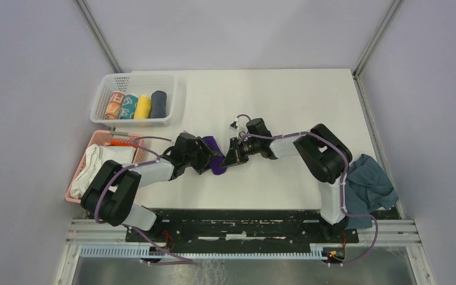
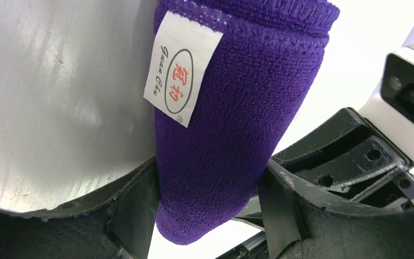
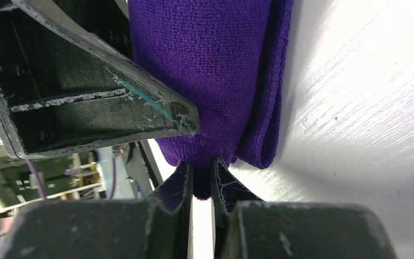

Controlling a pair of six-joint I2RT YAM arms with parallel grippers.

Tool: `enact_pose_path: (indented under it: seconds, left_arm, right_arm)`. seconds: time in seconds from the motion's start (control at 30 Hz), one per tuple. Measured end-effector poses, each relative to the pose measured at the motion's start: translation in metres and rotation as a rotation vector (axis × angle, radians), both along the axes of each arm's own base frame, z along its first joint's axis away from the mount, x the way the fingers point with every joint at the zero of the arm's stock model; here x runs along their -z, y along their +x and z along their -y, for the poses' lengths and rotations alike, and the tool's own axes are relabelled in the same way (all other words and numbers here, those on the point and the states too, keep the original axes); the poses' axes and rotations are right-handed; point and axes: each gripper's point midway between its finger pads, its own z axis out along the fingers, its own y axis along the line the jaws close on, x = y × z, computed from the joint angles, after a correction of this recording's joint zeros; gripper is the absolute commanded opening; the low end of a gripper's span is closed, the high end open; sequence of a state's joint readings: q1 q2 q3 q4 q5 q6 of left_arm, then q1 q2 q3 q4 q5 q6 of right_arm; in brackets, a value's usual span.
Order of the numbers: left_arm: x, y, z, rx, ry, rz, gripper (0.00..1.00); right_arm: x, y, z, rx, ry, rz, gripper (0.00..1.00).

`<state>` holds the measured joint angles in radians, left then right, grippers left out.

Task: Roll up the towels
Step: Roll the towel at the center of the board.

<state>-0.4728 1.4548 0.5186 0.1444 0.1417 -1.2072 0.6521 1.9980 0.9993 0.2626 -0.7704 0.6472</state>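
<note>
The purple towel [image 1: 215, 155] is rolled into a short cylinder at mid-table, between my two grippers. My left gripper [image 1: 205, 159] is part open around the roll; in the left wrist view the roll [image 2: 232, 124], with its white label, sits between the two fingers [image 2: 207, 216]. My right gripper [image 1: 230, 157] is shut on an edge of the same towel [image 3: 215, 65], its tips pinching a fold [image 3: 199, 175]. The slate-grey towel [image 1: 369, 183] lies crumpled at the table's right near edge, beside the right arm's base.
A white basket [image 1: 110, 83] at the back left holds several rolled towels. A pink basket [image 1: 92, 142] at the left holds a white cloth bundle [image 1: 98, 166]. The left gripper's finger [image 3: 86, 102] crosses the right wrist view.
</note>
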Motion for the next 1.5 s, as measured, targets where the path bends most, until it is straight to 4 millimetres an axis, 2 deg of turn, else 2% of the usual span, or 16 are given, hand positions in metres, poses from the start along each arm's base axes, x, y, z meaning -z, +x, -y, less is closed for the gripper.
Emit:
enact_pose_path:
  seconds: [0.37, 0.47, 0.8, 1.07, 1.17, 1.27, 1.4, 1.5]
  left_arm:
    - [0.005, 0.008, -0.001, 0.006, 0.030, 0.004, 0.58]
    - [0.007, 0.013, 0.001, 0.014, 0.045, -0.004, 0.59]
    - [0.006, 0.031, 0.006, 0.014, 0.075, -0.006, 0.70]
    - [0.006, 0.038, 0.004, 0.029, 0.120, 0.006, 0.69]
    - [0.010, 0.041, 0.005, 0.037, 0.137, -0.007, 0.63]
    - [0.013, 0.044, 0.007, 0.049, 0.156, -0.011, 0.51]
    - [0.016, 0.046, 0.006, 0.061, 0.199, -0.015, 0.30]
    - [0.015, 0.048, 0.004, 0.074, 0.235, -0.012, 0.20]
  right_arm:
    - [-0.001, 0.001, -0.003, 0.023, 0.078, -0.159, 0.10]
    - [-0.002, 0.003, -0.002, 0.034, 0.078, -0.164, 0.10]
    - [-0.005, 0.014, -0.002, 0.065, 0.073, -0.156, 0.09]
    - [-0.006, 0.016, -0.005, 0.078, 0.088, -0.182, 0.09]
    - [-0.006, 0.018, -0.006, 0.084, 0.094, -0.183, 0.10]
    - [-0.007, 0.020, -0.007, 0.092, 0.096, -0.178, 0.14]
    - [-0.007, 0.022, -0.007, 0.094, 0.095, -0.170, 0.31]
    - [-0.006, 0.020, -0.005, 0.082, 0.079, -0.156, 0.43]
